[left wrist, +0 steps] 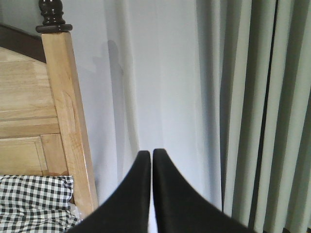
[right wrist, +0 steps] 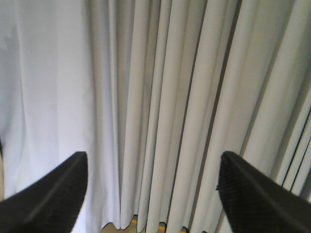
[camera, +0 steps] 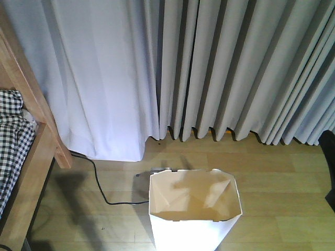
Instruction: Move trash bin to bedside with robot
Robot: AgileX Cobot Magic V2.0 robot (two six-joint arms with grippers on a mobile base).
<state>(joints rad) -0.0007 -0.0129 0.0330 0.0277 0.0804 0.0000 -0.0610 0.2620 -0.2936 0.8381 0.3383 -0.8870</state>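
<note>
Down on the wooden floor (camera: 282, 198), the trash bin (camera: 193, 209) stands upright with its mouth open upward, cream inside and white outside. Taking the bed as the landmark: the bed frame (camera: 36, 136), light brown wood, runs along the left edge of the front-facing view, with black-and-white checked bedding (camera: 13, 141) lying on it. The bin sits to the right of the bed, apart from it, with a bare strip of floor between them. A black cable (camera: 102, 188) trails over that strip from near the bed's post toward the bin, going out of sight at the bin's left side, in front of a small grey object (camera: 149, 175) just behind the bin's rear rim; what that object is cannot be told. Pale curtains (camera: 209, 68) hang behind everything, reaching the floor beyond the bin and to the right of the bed.

Of the two pincers, only part of the right one shows, at the right edge of the front-facing view, so how far either stands from the bin cannot be told. The left pincer (left wrist: 151, 160) has its 2 black fingers pressed together with only a hairline gap, clenched on nothing, and it faces the curtain just to the right of the bed's headboard post (left wrist: 68, 121). The right pincer (right wrist: 153, 170) is spread wide, released, its 2 fingers at opposite edges of its view, facing the curtain folds; the bin appears in neither wrist view.
</note>
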